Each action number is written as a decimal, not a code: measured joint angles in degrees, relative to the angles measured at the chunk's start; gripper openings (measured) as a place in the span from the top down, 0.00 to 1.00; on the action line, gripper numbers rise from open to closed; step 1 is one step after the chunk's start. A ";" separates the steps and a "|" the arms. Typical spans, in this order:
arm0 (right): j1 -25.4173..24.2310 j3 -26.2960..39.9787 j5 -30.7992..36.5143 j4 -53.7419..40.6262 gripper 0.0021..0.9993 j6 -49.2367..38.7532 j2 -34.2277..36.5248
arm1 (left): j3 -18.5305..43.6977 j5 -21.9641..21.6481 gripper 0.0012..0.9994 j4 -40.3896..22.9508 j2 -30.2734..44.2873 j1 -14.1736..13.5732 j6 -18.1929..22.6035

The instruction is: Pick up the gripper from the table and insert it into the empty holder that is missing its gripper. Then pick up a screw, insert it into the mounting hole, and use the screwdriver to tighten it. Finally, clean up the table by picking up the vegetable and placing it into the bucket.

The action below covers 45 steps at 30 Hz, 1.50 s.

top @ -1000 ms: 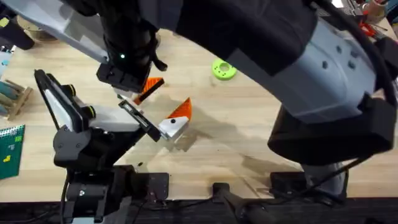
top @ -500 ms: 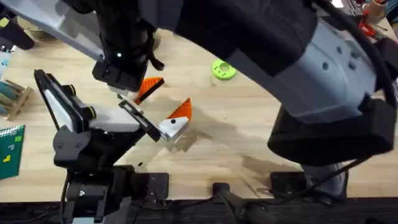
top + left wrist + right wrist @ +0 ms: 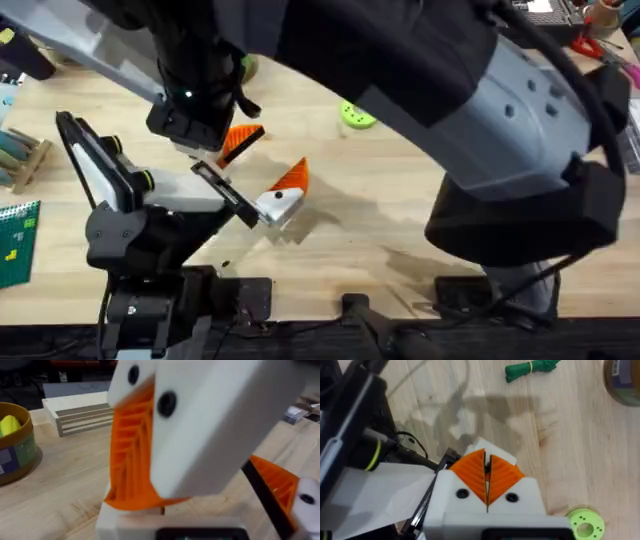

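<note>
My right gripper reaches across to the left arm, its orange pads pressed shut. The left wrist view shows an orange ribbed wedge, the closed tips of my right gripper, between its white fingers. The wedge's tips point down at the white holder. My left gripper is open. Its other white finger carries an orange pad. The dark green vegetable lies on the table beyond my right fingertips. The bucket stands near it. The screw and screwdriver are out of view.
A lime-green disc lies right of the grippers. A wooden rack and a green board sit at the left edge. A stepped wooden block stands behind the bucket. The right arm's bulk hangs over the table's right half.
The right gripper's head has edged slightly left above the holder. The right arm's bulk has shifted and now covers part of the lime disc. The left arm has not moved.
</note>
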 joint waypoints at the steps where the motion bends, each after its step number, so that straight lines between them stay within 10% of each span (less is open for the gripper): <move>1: 0.00 0.03 0.01 0.00 1.00 0.00 0.04 | 0.00 0.00 0.03 -0.02 0.00 0.00 -0.07; 45: 1.51 0.09 3.71 -1.64 1.00 0.83 0.77 | 0.00 0.09 0.03 -0.07 0.00 -0.04 -1.22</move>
